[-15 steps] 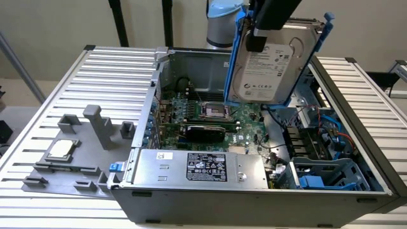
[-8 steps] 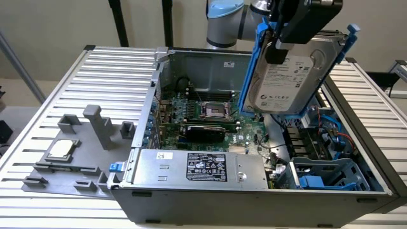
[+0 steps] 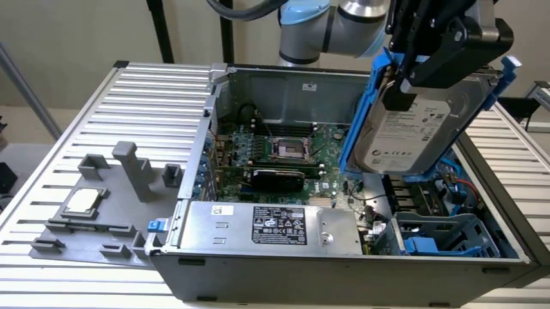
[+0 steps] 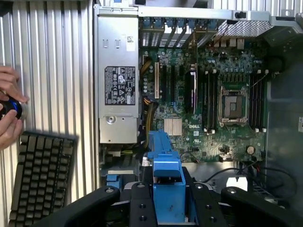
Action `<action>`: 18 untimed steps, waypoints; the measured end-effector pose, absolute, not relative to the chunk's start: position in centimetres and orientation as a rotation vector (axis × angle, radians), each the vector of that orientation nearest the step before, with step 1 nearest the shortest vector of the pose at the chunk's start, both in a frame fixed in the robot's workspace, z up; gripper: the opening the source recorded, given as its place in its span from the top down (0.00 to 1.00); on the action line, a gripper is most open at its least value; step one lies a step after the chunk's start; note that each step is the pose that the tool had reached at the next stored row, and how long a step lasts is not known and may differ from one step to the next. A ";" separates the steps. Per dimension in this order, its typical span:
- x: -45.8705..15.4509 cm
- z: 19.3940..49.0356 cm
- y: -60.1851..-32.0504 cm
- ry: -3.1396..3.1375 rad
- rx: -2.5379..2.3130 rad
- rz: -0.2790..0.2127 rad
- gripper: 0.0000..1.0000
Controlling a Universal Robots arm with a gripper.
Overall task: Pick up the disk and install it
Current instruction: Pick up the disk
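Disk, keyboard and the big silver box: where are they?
disk (image 3: 411,138), exterior view, on its white label.
keyboard (image 4: 42,179), wrist view, on its middle keys.
big silver box (image 3: 279,226), exterior view, on its black label.

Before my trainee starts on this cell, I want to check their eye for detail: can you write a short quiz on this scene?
1. True or false: the disk is already seated in the case.
2. What lies beside the hand? A. keyboard B. mug C. screwdriver
3. Fill in: the gripper is shut on the ____.
Key: 1 false, it hangs above the case; 2 A; 3 disk.
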State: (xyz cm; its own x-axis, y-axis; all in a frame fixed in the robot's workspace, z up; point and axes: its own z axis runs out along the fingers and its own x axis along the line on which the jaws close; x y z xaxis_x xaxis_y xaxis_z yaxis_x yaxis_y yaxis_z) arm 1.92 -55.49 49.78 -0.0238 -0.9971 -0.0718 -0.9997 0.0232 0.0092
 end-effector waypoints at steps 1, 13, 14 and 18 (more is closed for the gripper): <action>2.1 49.7 -55.8 2.214 -2.163 0.088 0.67; 5.5 48.6 -59.7 2.214 -2.163 0.088 0.67; 6.0 48.5 -59.9 2.214 -2.163 0.088 0.67; 7.8 47.9 -60.0 2.214 -2.164 0.088 0.67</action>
State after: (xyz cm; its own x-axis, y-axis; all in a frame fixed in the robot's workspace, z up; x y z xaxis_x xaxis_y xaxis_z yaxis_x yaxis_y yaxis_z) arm 7.84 -59.96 47.89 -0.0232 -0.9972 -0.0717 -0.9997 0.0226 0.0092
